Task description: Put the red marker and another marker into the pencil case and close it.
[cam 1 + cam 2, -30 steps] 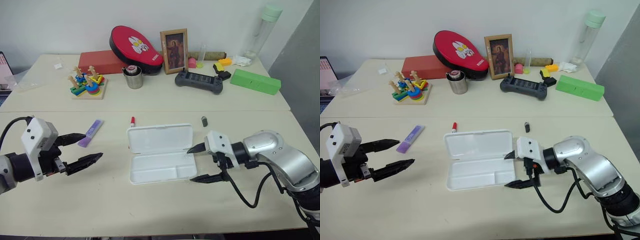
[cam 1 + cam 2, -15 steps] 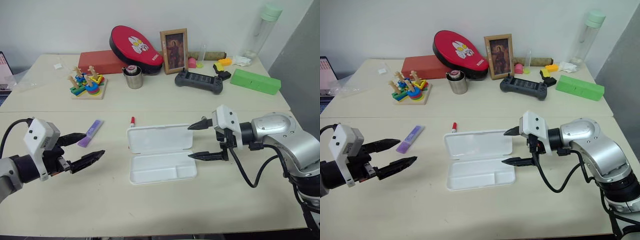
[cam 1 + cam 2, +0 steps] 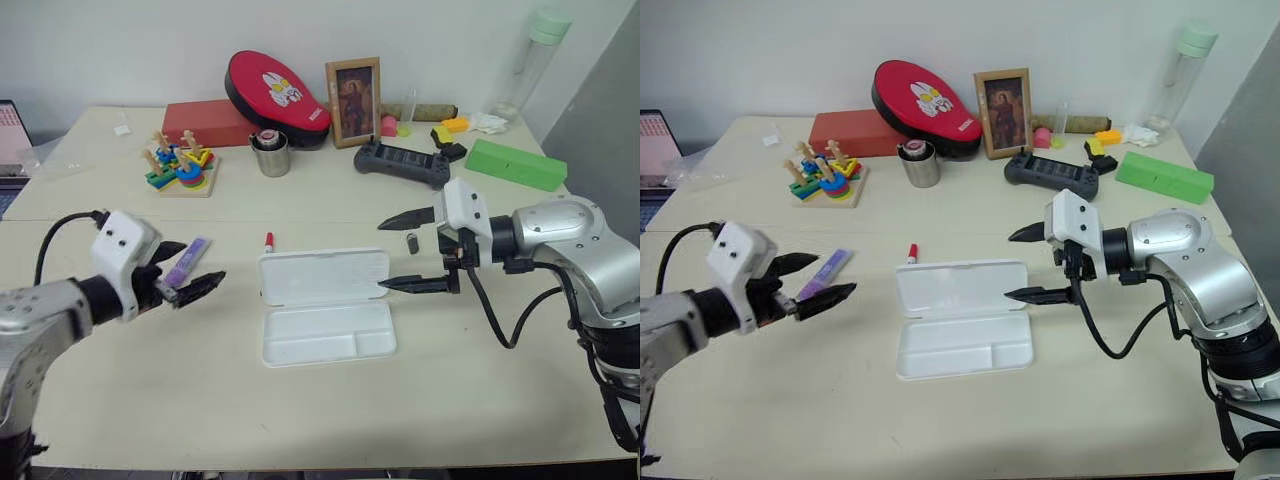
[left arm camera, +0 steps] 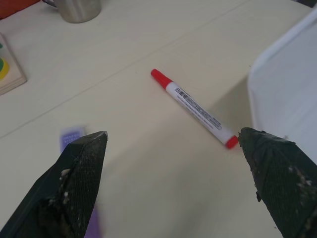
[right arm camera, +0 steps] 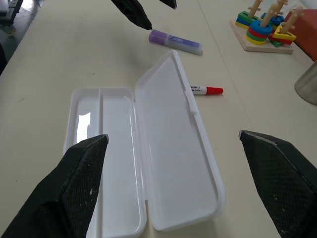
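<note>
Centrally, the white pencil case (image 3: 325,305) lies open — red marker (image 3: 268,241) just beyond its far-left corner. Both the left gripper (image 3: 192,270), above the lilac highlighter (image 3: 826,273), and the right gripper (image 3: 408,253) gape empty.

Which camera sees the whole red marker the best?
The left wrist view: the red marker lies there whole, cap to tail. The head views show just its red cap behind the pencil case. The right wrist view shows part beside the open lid.

red marker (image 3: 268,242) behind pencil case (image 3: 326,318), highlighter (image 3: 188,262) left
</note>
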Available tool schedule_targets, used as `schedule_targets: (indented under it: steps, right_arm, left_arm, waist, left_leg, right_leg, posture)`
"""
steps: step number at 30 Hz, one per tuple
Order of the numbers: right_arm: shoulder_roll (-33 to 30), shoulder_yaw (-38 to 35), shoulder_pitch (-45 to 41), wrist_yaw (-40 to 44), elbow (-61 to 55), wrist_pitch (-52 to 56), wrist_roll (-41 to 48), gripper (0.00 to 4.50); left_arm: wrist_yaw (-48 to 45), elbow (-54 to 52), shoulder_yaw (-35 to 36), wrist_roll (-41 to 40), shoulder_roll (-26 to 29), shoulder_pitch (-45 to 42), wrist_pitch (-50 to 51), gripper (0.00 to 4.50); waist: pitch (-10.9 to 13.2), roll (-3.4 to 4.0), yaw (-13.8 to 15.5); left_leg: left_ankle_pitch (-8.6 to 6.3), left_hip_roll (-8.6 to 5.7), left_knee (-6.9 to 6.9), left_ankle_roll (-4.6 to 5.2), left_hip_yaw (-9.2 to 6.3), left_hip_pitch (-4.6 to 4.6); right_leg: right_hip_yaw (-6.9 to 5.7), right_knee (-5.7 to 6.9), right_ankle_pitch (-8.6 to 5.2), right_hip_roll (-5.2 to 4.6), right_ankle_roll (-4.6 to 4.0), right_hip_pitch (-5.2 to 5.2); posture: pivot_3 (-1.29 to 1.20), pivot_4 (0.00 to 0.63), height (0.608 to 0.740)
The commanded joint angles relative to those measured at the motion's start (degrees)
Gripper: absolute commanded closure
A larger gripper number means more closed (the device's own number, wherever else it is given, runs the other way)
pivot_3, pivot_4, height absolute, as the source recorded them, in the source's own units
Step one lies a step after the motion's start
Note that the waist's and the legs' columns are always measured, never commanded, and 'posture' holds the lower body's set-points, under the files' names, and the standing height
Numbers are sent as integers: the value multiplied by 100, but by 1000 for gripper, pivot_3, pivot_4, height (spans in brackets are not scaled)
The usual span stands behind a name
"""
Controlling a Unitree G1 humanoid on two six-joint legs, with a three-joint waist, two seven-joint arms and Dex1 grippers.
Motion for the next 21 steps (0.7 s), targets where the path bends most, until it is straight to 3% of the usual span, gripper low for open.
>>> schedule_targets:
  steps: [1,10,21]
  right_arm:
    - [-42,-126,-75,0,-104,-107,-27,54]
    - [19,-170,9,-194,-359,85,39,54]
    - [4,-228,109,-301,-542,260,137,54]
  left_arm:
    - [281,478,-569,460,-104,-615,-82,0]
    - [499,1597,-1946,1222,-834,-2102,23,0]
    - [400,2132,-2471,1839,-1181,-2528,-128,0]
  waist:
    - [0,0,1]
    - [0,0,13]
    - [0,0,-5]
  left_leg:
    - [0,0,0,0,0,-2]
    - [0,-1,2,0,-7,-14]
    - [1,-1,5,0,-10,-23]
  right_leg:
    - [0,0,0,0,0,-1]
    - [-8,2,0,0,0,-4]
    - [-12,2,1,1,1,-9]
  posture:
    - [0,150,740]
    - [0,150,740]
    - [0,150,740]
